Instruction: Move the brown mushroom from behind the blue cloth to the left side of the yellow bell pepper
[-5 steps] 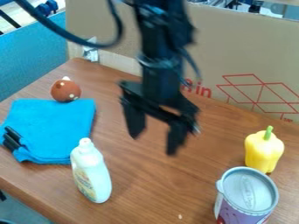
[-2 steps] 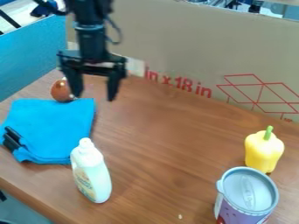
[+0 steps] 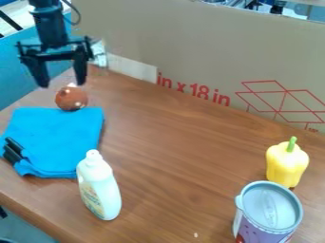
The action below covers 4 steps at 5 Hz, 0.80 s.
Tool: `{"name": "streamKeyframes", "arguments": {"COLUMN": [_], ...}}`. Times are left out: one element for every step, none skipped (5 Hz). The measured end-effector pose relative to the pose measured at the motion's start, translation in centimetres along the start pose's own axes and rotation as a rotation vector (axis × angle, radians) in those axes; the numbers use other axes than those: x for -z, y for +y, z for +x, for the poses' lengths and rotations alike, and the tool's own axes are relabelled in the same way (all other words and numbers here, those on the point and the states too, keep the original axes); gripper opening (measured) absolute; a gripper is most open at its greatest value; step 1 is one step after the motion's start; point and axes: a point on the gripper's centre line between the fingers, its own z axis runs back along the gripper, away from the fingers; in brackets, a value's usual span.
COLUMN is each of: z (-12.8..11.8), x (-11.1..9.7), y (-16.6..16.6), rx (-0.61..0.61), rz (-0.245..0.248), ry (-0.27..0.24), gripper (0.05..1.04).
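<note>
At the upper left, my gripper (image 3: 62,84) hangs open with nothing between its fingers. Just below and slightly right of it, a reddish-brown round object with pale spots (image 3: 71,98) rests on the table at the back edge of a folded blue cloth (image 3: 60,137). Two black marker-like items (image 3: 13,151) lie on the cloth's left side. A white bottle with pale yellow-green contents (image 3: 99,186) stands in front of the cloth's right corner.
A yellow bell pepper (image 3: 287,163) with a green stem stands at the right, behind a lidded purple-and-white can (image 3: 268,213). The wooden table (image 3: 184,156) ends at a cardboard wall (image 3: 209,52) behind and a blue panel (image 3: 25,66) at left.
The gripper has moved from the middle of the view far to the upper left, passing in front of the round object's right side, and remains open. The objects on the table have stayed put.
</note>
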Motion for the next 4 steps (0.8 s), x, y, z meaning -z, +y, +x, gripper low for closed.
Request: {"name": "streamKeyframes", "arguments": {"z": [0.7, 1.8, 2.8, 3.8], "x": [0.0, 0.1, 0.7, 1.1], "y": [2.5, 4.5, 5.1, 5.1], "rx": [-0.073, -0.148, -0.181, -0.224], "rz": [0.011, 0.017, 0.045, 0.042], "ry": [-0.003, -0.014, -0.016, -0.037], "gripper": [1.001, 1.001, 1.001, 1.001]}}
